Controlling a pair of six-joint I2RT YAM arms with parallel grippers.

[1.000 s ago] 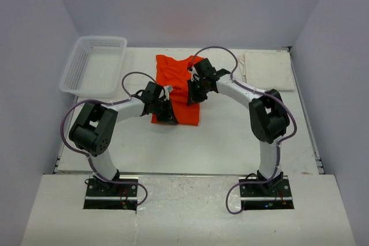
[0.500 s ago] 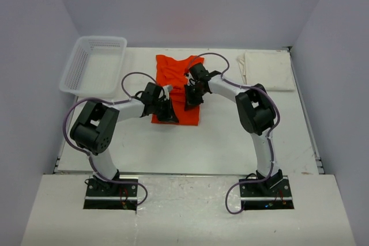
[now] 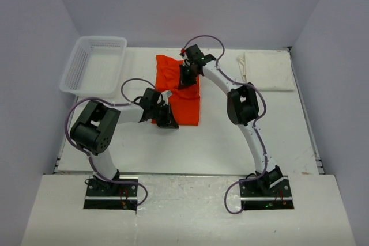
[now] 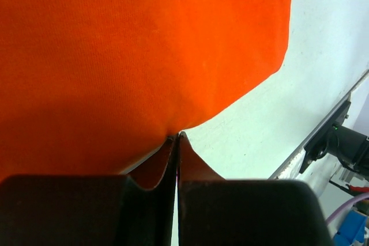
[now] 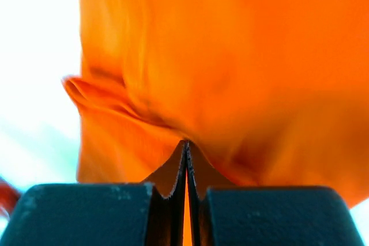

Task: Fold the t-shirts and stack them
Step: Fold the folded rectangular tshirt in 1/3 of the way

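Observation:
The orange-red t-shirt (image 3: pixel 187 108) lies partly folded at the table's middle back. My left gripper (image 3: pixel 168 122) is at its near left corner, shut, with the fingertips pinching the hem (image 4: pixel 176 136). The smooth cloth (image 4: pixel 144 44) fills the upper left of that wrist view. My right gripper (image 3: pixel 184 78) is over the shirt's far part, shut on a bunched fold of orange cloth (image 5: pixel 230 56). The cloth shows in the slit between the fingertips (image 5: pixel 185 142). The cream-white t-shirt (image 3: pixel 268 70) lies folded flat at the back right, apart from both grippers.
A white lattice basket (image 3: pixel 101 37) stands at the back left, partly over the table's edge. Bare white table (image 3: pixel 202 142) runs between the shirt and the arm bases. Grey walls close in the left, right and back.
My right gripper has moved toward the back and slightly left, carrying orange cloth with it. My left gripper has shifted a little toward the near edge at the shirt's corner.

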